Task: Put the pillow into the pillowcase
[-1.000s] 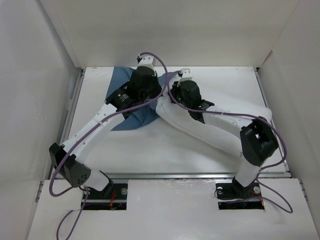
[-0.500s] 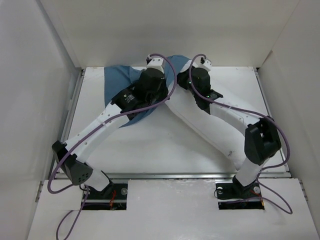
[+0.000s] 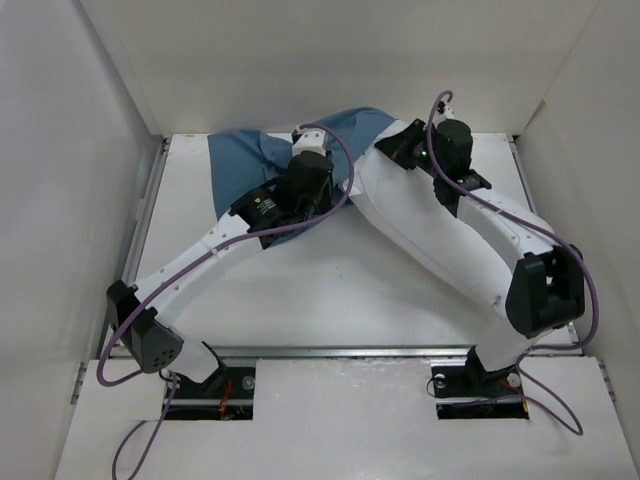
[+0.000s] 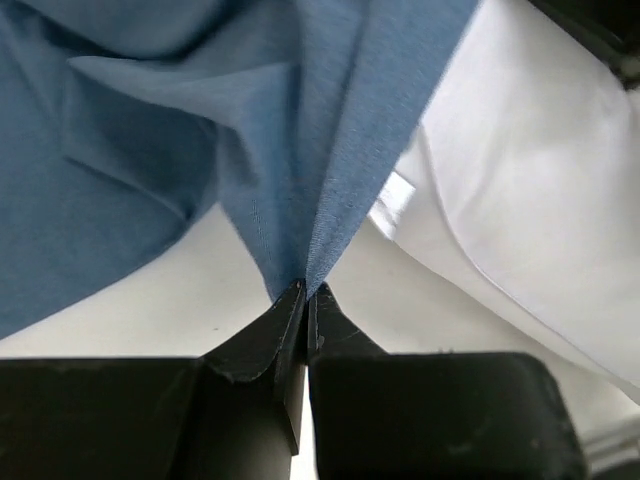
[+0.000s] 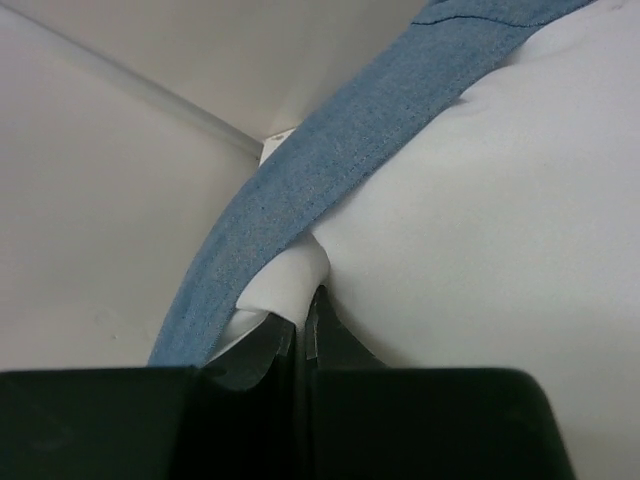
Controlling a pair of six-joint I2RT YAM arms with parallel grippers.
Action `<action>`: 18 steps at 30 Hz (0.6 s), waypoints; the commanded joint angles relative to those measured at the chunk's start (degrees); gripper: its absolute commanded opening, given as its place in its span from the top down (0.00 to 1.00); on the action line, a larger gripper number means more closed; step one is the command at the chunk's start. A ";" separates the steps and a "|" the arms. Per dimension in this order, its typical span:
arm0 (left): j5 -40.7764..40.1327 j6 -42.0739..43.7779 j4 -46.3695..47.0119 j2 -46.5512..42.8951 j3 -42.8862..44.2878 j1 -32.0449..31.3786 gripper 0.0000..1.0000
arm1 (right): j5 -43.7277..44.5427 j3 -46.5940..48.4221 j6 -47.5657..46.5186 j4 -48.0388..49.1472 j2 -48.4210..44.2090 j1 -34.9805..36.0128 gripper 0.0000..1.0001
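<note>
The slate-blue pillowcase lies wrinkled at the back of the table, with one part drawn up toward the back wall. My left gripper is shut on a fold of the pillowcase, with the cloth fanning out from its tips. The white pillow lies just right of it, with its small tag showing. My right gripper is shut on a pinch of the pillow's fabric. The pillowcase's hemmed edge runs across the pillow just beyond the tips.
White enclosure walls stand close on the left, right and back. Both grippers are near the back wall. The white table stretches toward the arm bases. Purple cables loop over both wrists.
The right gripper has moved toward the back wall and to the right. The pillowcase has been pulled up and spread wider across the back, with more of it over the pillow.
</note>
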 commanded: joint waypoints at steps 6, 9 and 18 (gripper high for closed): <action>22.20 7.37 6.64 1.82 9.25 -6.45 1.00 | 15.62 0.63 4.08 11.60 1.79 4.54 1.00; 25.40 8.78 6.65 4.36 17.76 -8.38 1.00 | 23.89 0.20 3.55 12.82 5.57 10.78 1.00; 20.41 8.52 5.59 6.12 22.91 -9.09 1.00 | 19.70 -13.32 2.75 22.41 9.10 16.95 0.92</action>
